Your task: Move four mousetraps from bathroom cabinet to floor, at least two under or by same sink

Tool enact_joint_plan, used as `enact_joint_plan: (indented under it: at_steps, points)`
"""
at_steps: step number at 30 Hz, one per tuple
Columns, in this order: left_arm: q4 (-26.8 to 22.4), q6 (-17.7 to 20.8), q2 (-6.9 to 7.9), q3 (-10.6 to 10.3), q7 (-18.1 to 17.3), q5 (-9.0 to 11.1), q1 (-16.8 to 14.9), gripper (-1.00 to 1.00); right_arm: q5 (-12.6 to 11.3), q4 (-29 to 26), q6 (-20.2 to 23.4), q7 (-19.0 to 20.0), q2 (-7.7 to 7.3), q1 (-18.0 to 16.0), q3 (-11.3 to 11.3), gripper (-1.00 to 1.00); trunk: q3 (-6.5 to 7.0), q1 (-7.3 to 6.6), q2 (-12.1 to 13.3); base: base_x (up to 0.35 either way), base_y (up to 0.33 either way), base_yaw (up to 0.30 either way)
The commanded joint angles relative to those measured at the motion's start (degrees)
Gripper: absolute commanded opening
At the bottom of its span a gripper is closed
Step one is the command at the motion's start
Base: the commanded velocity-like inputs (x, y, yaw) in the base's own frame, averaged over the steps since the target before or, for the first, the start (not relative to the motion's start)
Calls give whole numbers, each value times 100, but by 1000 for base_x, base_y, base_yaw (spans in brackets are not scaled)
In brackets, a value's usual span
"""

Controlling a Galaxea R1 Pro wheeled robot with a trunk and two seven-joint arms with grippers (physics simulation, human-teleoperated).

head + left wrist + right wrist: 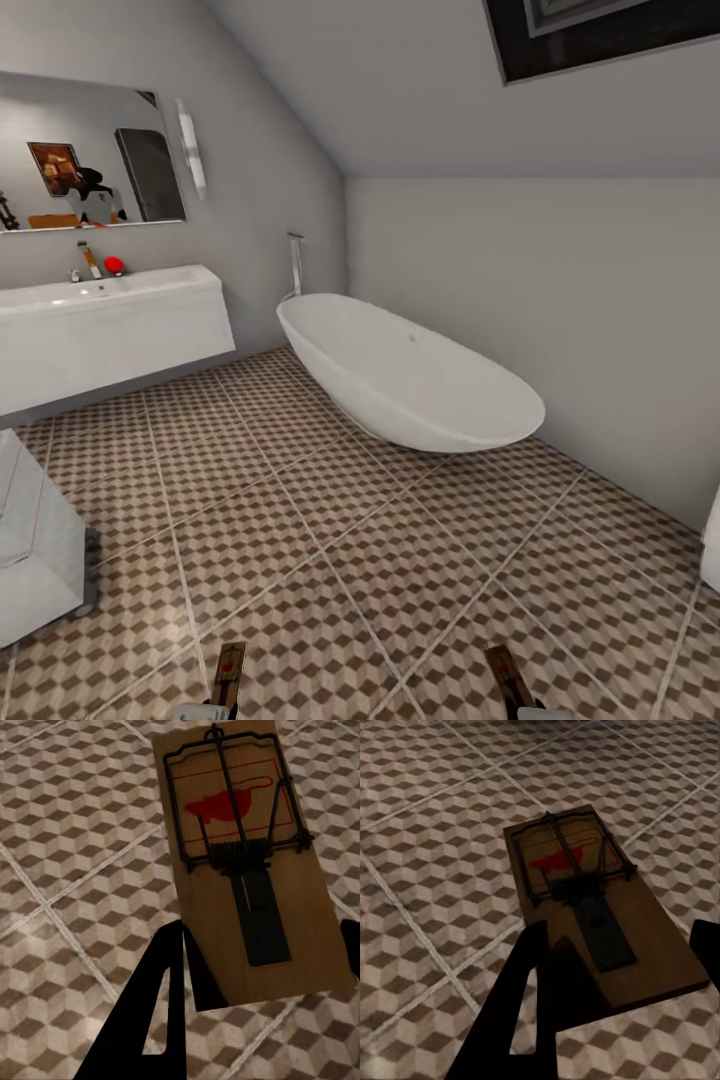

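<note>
Each of my grippers holds a mousetrap over the bathroom floor, a cube-patterned tile surface. In the left wrist view, the left gripper is shut on the near end of a tan mousetrap with a black spring bar and a red mark. The right gripper is likewise shut on a darker-lit mousetrap. Both traps peek in at the head view's lower edge: the left one and the right one. The white wall-hung bathroom sink is at the far left under a mirror. The cabinet is in view at the left.
A white oval bathtub stands ahead along the right wall. A pale boxy unit sits on the floor at the near left. A white fixture's edge shows at the far right. Open tiles stretch between the sink and the tub.
</note>
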Motion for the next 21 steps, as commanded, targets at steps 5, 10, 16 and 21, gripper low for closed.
enact_joint_plan:
  at_steps: [5, 10, 16, 21]
  points:
    - [18, -20, -8, -31, -15, 44, -7, -100, -19, 1, -14, -42, -6, -2, 35, -100, -5, 2, -2, 250, 1, 282]
    - [18, -20, -29, -31, -15, 43, -7, -100, -19, 1, -14, -42, -4, -2, 35, -100, -5, 2, -2, 272, 0, 282]
    - [18, -20, -31, -31, -15, 45, -7, -100, -19, 1, -14, -42, -3, -2, 35, -100, -5, 2, -2, 281, 0, 282]
    - [18, -20, -31, -31, -15, 45, -7, -100, -19, 1, -14, -42, -4, -2, 35, -100, -5, 2, -2, 296, 0, 282]
